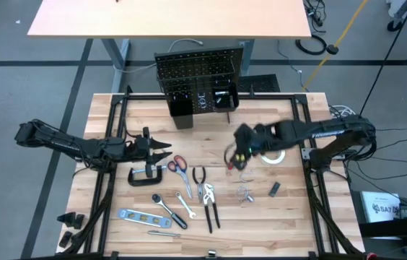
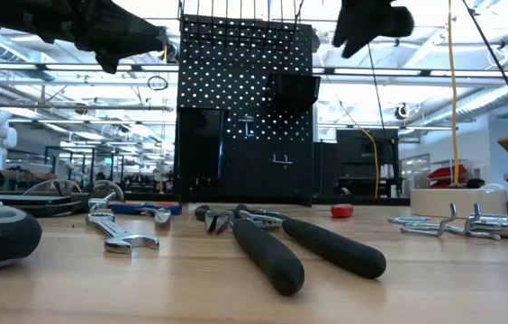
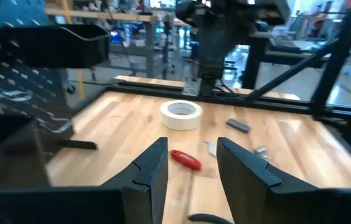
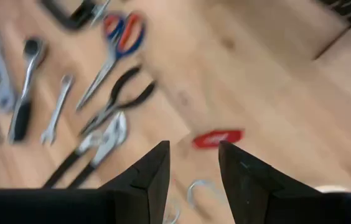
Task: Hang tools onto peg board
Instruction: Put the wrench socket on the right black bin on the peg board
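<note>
We record two matte-black jointed arms; each gripper, left gripper [image 3: 191, 171] and right gripper [image 4: 194, 171], carries two angular black fingers.

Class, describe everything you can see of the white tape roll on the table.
The white tape roll is a flat ring with an open centre, its material looking like paper or plastic tape. It lies on its side on the wooden table, on the right half, partly hidden under the right arm in the high view. A small red tool lies nearby, not touching. Neither gripper holds it.
</note>
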`<control>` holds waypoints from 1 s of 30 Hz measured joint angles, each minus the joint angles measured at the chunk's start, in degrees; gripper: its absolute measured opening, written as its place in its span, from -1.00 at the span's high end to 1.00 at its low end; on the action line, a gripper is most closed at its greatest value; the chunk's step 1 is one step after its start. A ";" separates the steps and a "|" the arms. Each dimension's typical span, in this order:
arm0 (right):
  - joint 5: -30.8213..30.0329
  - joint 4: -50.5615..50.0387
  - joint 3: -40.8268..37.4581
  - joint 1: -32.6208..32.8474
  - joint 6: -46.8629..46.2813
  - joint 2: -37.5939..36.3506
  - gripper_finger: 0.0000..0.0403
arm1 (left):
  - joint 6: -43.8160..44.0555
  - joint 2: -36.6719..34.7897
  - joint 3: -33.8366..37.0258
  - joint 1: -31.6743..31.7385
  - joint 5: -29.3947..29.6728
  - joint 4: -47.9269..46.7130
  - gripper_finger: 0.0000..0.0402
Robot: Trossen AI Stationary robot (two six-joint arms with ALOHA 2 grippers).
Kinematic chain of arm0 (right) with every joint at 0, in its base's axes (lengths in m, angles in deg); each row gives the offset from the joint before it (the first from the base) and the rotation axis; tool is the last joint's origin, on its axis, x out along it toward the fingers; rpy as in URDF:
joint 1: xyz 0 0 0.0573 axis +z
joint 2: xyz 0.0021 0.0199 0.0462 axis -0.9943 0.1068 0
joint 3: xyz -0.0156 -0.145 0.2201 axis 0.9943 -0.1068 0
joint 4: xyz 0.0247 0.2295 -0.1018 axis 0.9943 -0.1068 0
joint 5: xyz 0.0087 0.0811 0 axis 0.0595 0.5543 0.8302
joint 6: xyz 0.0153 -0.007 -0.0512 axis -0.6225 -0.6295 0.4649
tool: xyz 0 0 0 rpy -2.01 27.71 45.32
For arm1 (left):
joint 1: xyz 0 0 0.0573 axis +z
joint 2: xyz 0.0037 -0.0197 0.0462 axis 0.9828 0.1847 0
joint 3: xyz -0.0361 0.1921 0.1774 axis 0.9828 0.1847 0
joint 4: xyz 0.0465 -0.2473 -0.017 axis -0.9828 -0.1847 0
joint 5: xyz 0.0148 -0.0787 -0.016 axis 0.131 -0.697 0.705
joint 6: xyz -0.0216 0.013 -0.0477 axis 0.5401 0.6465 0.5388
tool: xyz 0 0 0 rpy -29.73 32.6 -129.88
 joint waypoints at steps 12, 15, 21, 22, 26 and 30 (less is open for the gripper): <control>-0.22 9.20 -15.49 15.60 -13.05 0.07 0.35 | 3.61 9.62 -13.20 -6.83 -2.41 -16.63 0.34; -0.13 9.75 -18.58 17.96 -17.25 0.09 0.35 | 1.52 14.64 -16.10 -9.31 -2.61 -16.39 0.35; -0.05 11.53 -21.72 22.20 -20.26 0.09 0.35 | -1.54 24.40 -22.15 -12.25 -2.87 -16.11 0.35; -0.05 11.65 -22.02 22.72 -21.15 0.09 0.35 | -1.68 25.80 -22.93 -12.45 -2.87 -15.97 0.35; -0.29 14.19 -24.34 24.24 -23.02 0.09 0.35 | -1.75 30.19 -24.29 -12.51 -3.83 -15.48 0.35; -0.15 18.43 -26.85 24.82 -22.90 0.11 0.35 | -2.09 32.70 -24.33 -12.37 -6.37 -13.24 0.35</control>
